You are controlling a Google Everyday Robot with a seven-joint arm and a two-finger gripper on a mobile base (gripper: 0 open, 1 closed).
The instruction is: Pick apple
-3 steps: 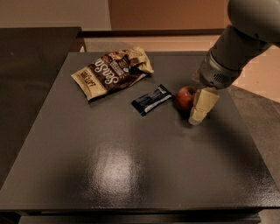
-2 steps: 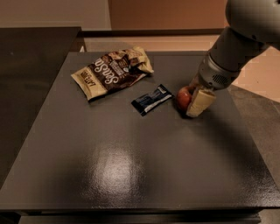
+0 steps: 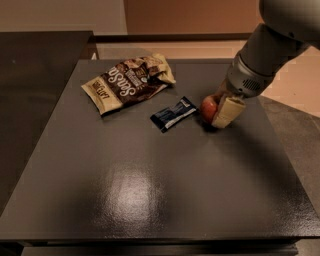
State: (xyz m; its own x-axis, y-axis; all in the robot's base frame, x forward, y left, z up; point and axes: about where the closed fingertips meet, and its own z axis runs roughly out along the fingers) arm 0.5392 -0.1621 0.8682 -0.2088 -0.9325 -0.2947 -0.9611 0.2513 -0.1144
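Plain indoor room, maybe an office break corner
Here's a dark grey glossy square table (image 3: 150,200), bare beige wall (image 3: 60,15) behind, tan floor (image 3: 300,85) beyond; a crumpled brown-and-cream snack bag (image 3: 127,82) and a dark blue foil wrapper (image 3: 173,113) lie on top, and the robot's gripper (image 3: 222,110) sits right at the small red apple (image 3: 208,107) near the table's right edge

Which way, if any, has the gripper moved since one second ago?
Yes: the gripper slid slightly left, toward the blue packet, up against the apple.
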